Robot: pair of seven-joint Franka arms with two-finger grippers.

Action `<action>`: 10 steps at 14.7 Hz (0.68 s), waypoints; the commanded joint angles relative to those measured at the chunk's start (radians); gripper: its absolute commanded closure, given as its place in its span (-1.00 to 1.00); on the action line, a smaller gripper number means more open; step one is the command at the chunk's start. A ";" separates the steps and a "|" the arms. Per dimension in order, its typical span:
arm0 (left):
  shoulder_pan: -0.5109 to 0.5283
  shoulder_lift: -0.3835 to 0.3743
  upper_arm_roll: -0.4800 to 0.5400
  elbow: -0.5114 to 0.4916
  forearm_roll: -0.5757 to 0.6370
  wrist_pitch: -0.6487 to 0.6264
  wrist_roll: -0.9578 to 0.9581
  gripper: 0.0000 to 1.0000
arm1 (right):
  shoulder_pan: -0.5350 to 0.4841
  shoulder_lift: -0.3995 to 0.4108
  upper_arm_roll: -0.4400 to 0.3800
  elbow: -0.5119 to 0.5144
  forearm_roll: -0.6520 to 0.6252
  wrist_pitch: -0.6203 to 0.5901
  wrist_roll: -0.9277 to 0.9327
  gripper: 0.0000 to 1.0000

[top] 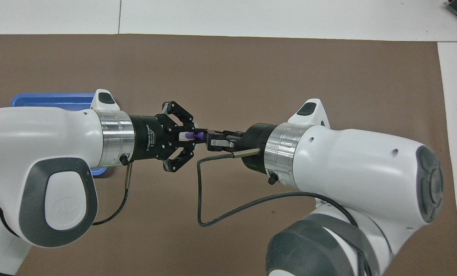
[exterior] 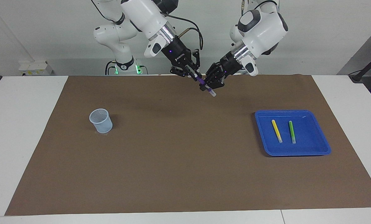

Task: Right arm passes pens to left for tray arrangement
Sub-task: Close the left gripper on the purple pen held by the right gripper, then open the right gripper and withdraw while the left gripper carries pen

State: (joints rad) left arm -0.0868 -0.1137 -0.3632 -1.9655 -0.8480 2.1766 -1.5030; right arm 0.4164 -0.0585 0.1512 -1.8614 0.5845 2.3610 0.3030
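Both arms raised over the brown mat [exterior: 173, 161], near the robots' edge, about midway along the table. Right gripper [exterior: 194, 74] clamped on the upper part of the purple pen [exterior: 204, 84]; blue light lit on its wrist. Left gripper [exterior: 211, 84] clamped on the same purple pen lower down, close to the whitish end, which pokes out just below the fingertips. Pen tilted, whitish end lowest, held clear of the mat. In the overhead view: left gripper [top: 186, 137] and right gripper [top: 213, 138] tip to tip, a short purple stretch of pen [top: 193, 135] visible between them, outer links of the left gripper splayed to the sides. Blue tray [exterior: 292, 152] flat on the mat toward the left arm's end of the table, farther from the robots than the grippers. Yellow pen [exterior: 277, 131] and green pen [exterior: 292, 132] lying in the tray side by side, apart, roughly parallel, whitish ends pointing away from the robots; yellow one closer to the middle of the table. In the overhead view only a strip of the tray [top: 51, 100] visible past the left arm. Pale-blue see-through cup [exterior: 101, 120] upright on the mat toward the right arm's end, well apart from everything else.
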 commanded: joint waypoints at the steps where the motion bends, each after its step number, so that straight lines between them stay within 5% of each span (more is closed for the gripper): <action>1: -0.008 -0.030 0.015 -0.018 -0.003 0.003 -0.011 1.00 | -0.008 -0.003 0.001 -0.009 0.015 -0.008 -0.033 -0.99; 5: 0.004 -0.030 0.018 -0.018 0.001 -0.015 0.027 1.00 | -0.024 -0.001 -0.002 -0.010 0.011 -0.012 -0.031 -1.00; 10: 0.099 -0.061 0.023 -0.023 0.093 -0.251 0.439 1.00 | -0.134 -0.012 -0.002 -0.015 -0.171 -0.184 -0.039 -1.00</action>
State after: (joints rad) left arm -0.0496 -0.1297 -0.3443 -1.9655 -0.7987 2.0373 -1.2232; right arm 0.3360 -0.0575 0.1441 -1.8669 0.4779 2.2546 0.2901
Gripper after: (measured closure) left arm 0.811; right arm 0.000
